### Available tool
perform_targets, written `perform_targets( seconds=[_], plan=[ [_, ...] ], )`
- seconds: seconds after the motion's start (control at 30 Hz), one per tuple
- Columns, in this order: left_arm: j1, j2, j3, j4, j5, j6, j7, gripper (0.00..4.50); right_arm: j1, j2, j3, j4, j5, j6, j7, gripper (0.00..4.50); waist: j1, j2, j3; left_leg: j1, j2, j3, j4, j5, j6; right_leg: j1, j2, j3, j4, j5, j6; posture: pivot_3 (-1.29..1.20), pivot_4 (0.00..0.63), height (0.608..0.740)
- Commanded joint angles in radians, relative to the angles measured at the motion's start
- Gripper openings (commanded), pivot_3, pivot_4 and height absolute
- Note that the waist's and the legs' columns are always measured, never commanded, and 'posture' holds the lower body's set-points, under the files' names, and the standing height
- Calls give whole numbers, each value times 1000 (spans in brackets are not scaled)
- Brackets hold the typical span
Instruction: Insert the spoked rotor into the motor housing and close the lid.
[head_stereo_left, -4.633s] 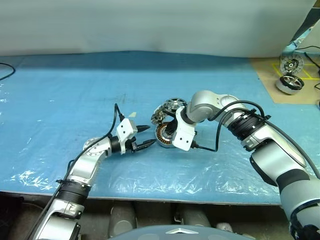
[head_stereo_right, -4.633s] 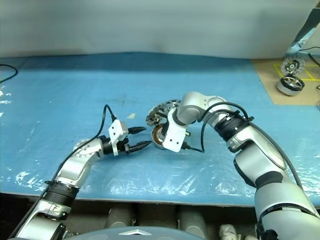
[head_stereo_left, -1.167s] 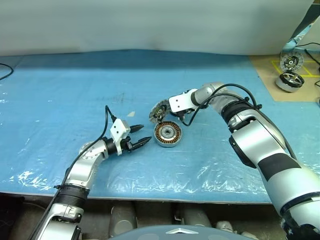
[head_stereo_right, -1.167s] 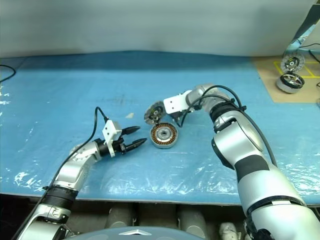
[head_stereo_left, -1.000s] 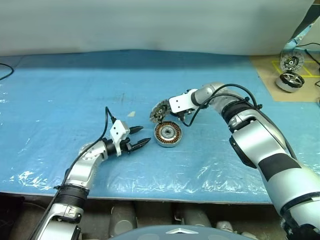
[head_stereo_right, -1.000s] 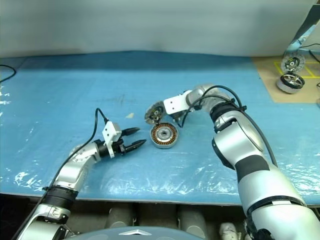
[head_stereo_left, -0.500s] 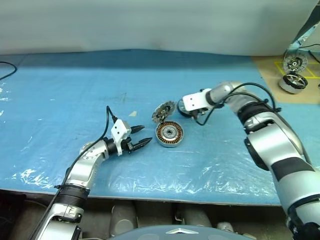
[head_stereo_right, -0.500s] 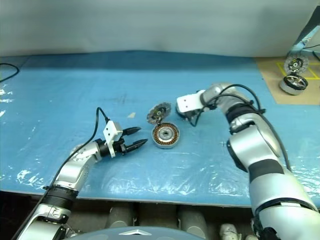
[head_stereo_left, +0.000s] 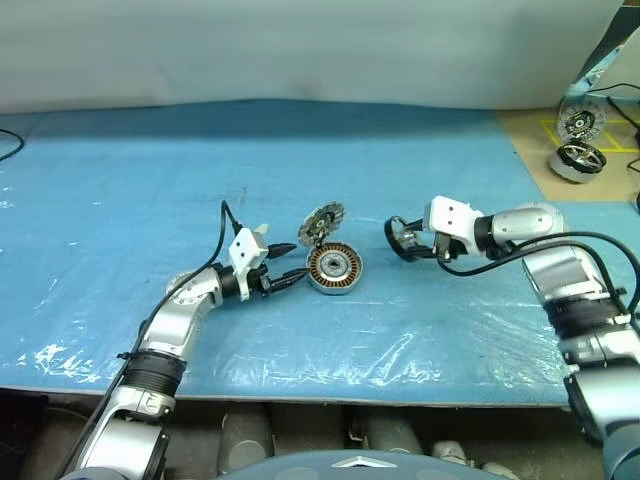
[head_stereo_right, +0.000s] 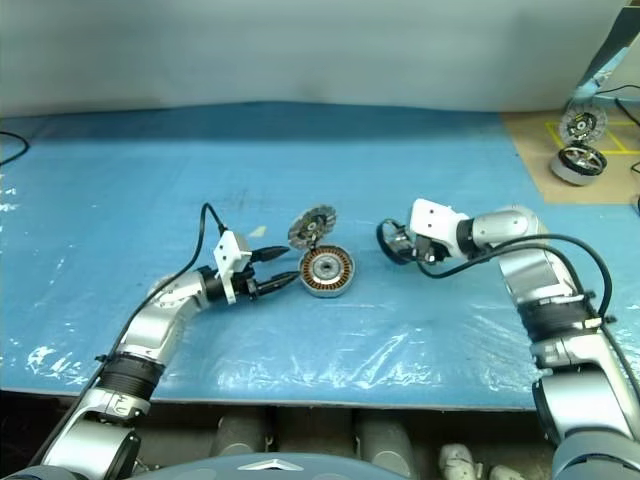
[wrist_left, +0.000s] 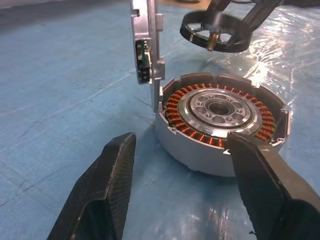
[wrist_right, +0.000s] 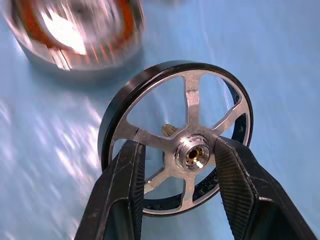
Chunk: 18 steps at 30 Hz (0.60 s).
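Observation:
The motor housing (head_stereo_left: 334, 267) sits on the blue sheet, its copper windings (wrist_left: 220, 107) showing around the hub. Its lid (head_stereo_left: 321, 222) stands upright on edge just behind it and appears edge-on in the left wrist view (wrist_left: 147, 55). My left gripper (head_stereo_left: 293, 262) is open, level and pointing at the housing's left side, both fingers (wrist_left: 107, 185) short of it. The spoked rotor (wrist_right: 185, 150) hangs above the sheet to the right of the housing (head_stereo_right: 393, 240). My right gripper (head_stereo_left: 412, 243) is shut on it, fingers either side of the hub.
A brown board (head_stereo_left: 540, 150) at the far right carries a similar motor with its lid standing open. Crinkled blue plastic sheet (head_stereo_left: 150, 180) covers the table up to its front edge. A black cable (head_stereo_left: 8, 145) lies at the far left.
My right gripper has pulled away from the upright lid, moving right and toward me with the rotor and rolling as it went. The left gripper, housing and lid have stayed put.

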<state>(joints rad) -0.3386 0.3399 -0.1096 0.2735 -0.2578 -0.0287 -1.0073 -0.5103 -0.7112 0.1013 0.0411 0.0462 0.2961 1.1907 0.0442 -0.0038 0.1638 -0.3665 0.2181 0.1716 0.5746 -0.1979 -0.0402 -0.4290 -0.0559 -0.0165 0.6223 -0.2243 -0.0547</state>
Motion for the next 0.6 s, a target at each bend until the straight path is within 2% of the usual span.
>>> perform_targets(
  seconds=[0.03,0.13,0.3,0.37,0.5,0.6],
  plan=[
    [2,14,12,-13,-27,-24,-44,3023,59,15,-100,-265,187,235,-38,1715,8,0,0,0,0,0,0,0,0,1,0,0,0,0,0,0,150,740],
    [6,22,13,-25,-42,-13,-73,3023,85,47,-123,-393,301,375,-85,1715,16,0,0,2,0,0,-1,-2,-3,3,-2,0,-2,0,0,0,150,740],
    [6,29,-5,-18,-19,-31,-85,3023,78,73,-50,-424,317,419,-144,1715,27,0,0,2,0,0,-2,-1,-4,3,-2,0,-3,0,1,0,150,740],
    [7,27,-7,-28,-21,-26,-84,3023,68,79,-3,-397,289,392,-157,1715,27,0,0,2,-2,0,-3,-1,-6,3,-2,0,-4,0,1,0,150,740],
    [27,38,-8,-102,-31,13,-76,3023,44,41,135,-278,117,245,-189,1715,25,0,0,1,-3,0,-5,1,-9,3,-3,0,-7,0,1,0,150,740],
    [37,45,-4,-143,-36,38,-69,3023,33,30,162,-239,90,193,-174,1715,25,0,0,2,-4,0,-7,1,-10,3,-2,-1,-8,0,1,0,150,740]
  ],
)
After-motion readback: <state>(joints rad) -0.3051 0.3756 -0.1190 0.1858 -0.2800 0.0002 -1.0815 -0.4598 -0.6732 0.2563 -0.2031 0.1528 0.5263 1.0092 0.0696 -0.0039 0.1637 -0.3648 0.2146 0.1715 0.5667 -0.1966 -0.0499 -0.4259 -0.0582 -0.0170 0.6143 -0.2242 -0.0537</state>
